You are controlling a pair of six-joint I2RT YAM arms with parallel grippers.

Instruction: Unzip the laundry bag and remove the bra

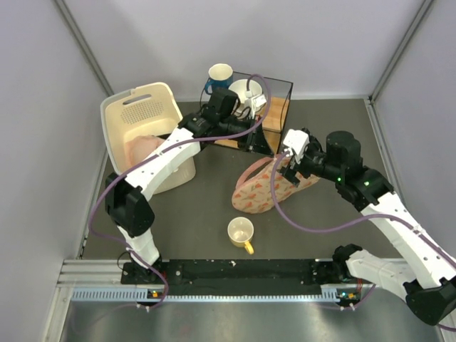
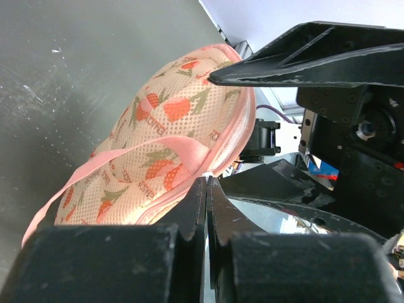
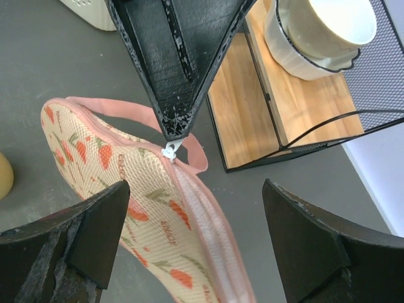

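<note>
The laundry bag (image 1: 265,189) hangs in the air over the middle of the counter (image 1: 206,206), just beyond the yellow mug (image 1: 241,232) and close to the wire rack (image 3: 243,107) at the far side. Its zip looks shut along the pink trim. The bra is not in view and is judged to be inside.

The left hand (image 2: 207,184) is closed on the small white zip pull (image 3: 169,150) at the bag's far end, fingertips pinched tight on the tab. The right hand (image 3: 194,189) hovers over that same end with its fingers spread wide, touching nothing.

The bag is light, soft mesh cloth and will likely swing with the pull rather than resist it. The zip should run only if the body is held. The best hold for the right hand seems to be the trim or the pink strap (image 3: 129,110) just behind the pull, gripped between the fingers in the air. The tab is tiny and smooth, so it may slip from the pinch if tugged at an angle.

The bra should be limp and nearly weightless, and it may catch on the opening. A pinch at a cup edge ought to serve.
</note>
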